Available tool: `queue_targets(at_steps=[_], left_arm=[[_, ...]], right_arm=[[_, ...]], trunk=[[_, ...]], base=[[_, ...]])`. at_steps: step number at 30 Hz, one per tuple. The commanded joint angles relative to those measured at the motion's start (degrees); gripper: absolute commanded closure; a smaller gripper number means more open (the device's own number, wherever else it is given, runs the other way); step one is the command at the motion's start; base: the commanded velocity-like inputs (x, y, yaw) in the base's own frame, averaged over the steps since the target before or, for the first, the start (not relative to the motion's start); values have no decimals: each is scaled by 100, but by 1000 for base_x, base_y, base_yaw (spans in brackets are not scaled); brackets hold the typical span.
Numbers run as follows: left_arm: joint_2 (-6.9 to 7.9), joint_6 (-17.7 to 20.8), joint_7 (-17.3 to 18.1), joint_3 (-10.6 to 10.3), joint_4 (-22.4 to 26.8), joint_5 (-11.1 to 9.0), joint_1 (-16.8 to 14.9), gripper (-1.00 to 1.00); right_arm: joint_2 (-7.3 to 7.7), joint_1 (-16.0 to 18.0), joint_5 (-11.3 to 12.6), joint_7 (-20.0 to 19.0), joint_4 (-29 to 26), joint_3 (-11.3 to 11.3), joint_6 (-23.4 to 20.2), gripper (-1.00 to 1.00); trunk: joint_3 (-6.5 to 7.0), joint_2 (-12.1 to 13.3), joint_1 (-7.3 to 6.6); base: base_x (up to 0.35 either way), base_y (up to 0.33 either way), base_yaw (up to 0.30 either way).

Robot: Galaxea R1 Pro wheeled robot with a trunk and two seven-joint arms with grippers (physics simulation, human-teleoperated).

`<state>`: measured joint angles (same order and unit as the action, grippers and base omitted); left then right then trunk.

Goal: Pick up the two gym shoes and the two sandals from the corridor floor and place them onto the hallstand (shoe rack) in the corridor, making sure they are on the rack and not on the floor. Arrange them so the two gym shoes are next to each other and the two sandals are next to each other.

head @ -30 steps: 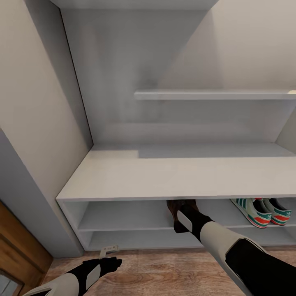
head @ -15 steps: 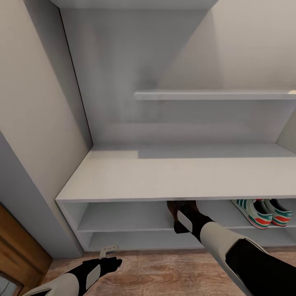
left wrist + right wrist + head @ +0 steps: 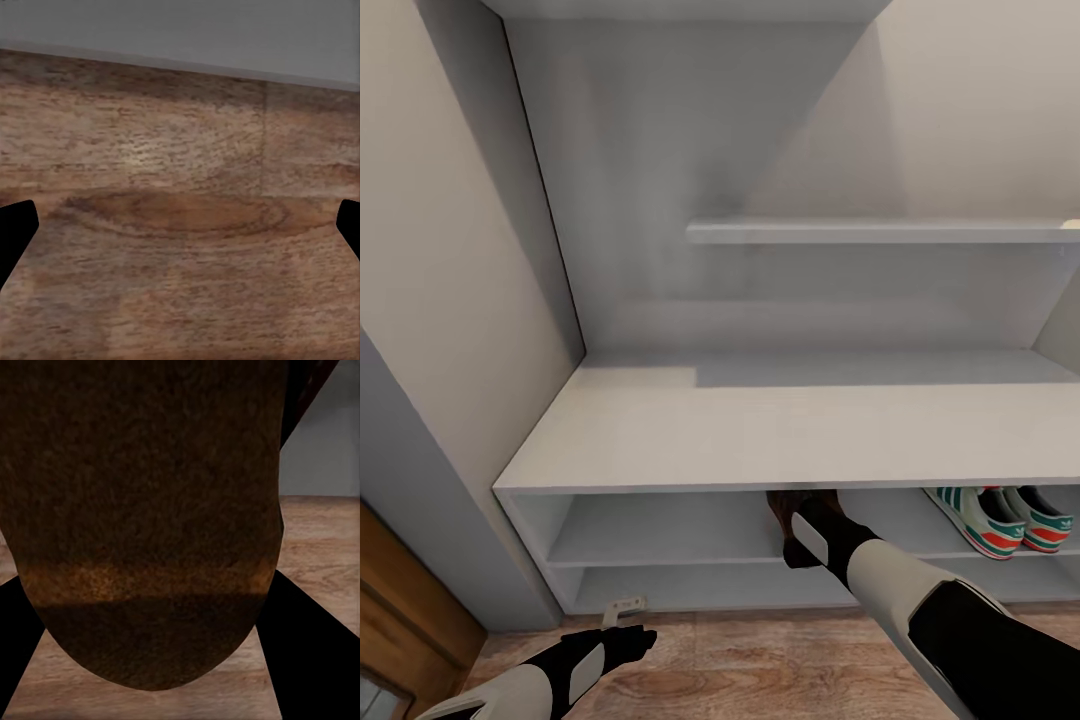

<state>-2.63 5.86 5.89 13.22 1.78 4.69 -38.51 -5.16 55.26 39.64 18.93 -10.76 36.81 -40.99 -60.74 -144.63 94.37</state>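
1. Sandal (image 3: 142, 510) of matt brown leather, its grainy sole broad and round-ended, sits between the right gripper's (image 3: 792, 520) two dark fingers (image 3: 304, 652), which close on it from both sides in the right wrist view.
2. In the head view the sandal (image 3: 778, 510) shows as a slim dark-brown strip at the mouth of the hallstand's (image 3: 780, 430) upper open compartment, just under the bench top's front edge. Its long axis seems to run front to back, from about 6 o'clock toward 12 o'clock into the shelf, though most of it is hidden by the wrist and the bench top.
3. The two gym shoes (image 3: 1000, 515) lie side by side in the same upper compartment, out toward 3 o'clock from the sandal and apart from it. They are white with teal stripes and red-orange heels, and their long axes slant from about 4 o'clock to 10 o'clock.
4. The hallstand is smooth, flat, white-grey board with square edges; a floating shelf (image 3: 880, 232) of the same finish hangs above at 12 o'clock.
5. The left gripper (image 3: 622, 640) hovers low over the corridor floor (image 3: 760, 660) at about 7 o'clock, near a small pale bracket (image 3: 623, 606) at the rack's foot. Its black fingertips (image 3: 15, 232) stand wide apart, with bare wood grain and a swirling knot between them.
6. Compared with half a second ago, both arms, the sandal and the shoes sit in practically the same places; only the view has drifted very slightly.
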Motion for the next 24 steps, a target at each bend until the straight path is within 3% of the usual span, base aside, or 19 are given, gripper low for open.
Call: queue_targets(at_steps=[1,24], left_arm=[[-1,38,17,49,15,49,1,-100],[-1,38,17,49,15,49,1,-100]], right_arm=[[4,3,-71,5,-13,65,-23,100],[6,3,-71,5,-14,65,-23,100]], trunk=[[-5,-1,0],[-5,-1,0]], base=[[2,0,0],[19,0,0]])
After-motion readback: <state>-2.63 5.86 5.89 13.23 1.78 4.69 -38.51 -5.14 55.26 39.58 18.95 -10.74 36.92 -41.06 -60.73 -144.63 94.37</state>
